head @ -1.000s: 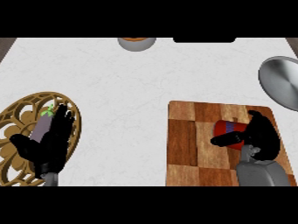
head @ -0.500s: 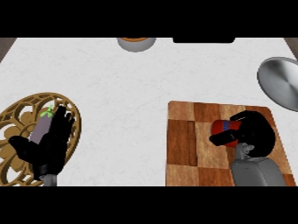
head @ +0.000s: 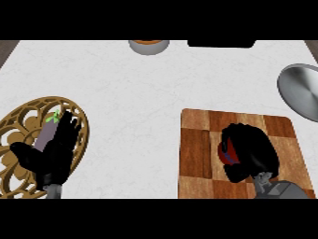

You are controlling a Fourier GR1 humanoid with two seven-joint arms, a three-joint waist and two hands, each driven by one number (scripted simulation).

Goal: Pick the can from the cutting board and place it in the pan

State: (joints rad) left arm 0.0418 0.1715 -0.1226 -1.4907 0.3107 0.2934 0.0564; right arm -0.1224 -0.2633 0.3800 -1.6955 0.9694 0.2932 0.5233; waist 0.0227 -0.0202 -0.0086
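While resting at the view's lower left, the left hand [head: 51,151] lies open, fingers straight, over a gold openwork trivet [head: 10,140] and a purple eggplant [head: 50,133]. White counter [head: 134,93]; small bowl [head: 149,45] at far edge. Right hand [head: 252,151] curled round the red can [head: 224,151] on the wooden cutting board [head: 197,154]. Silver pan [head: 309,93] far right, apart from the board.
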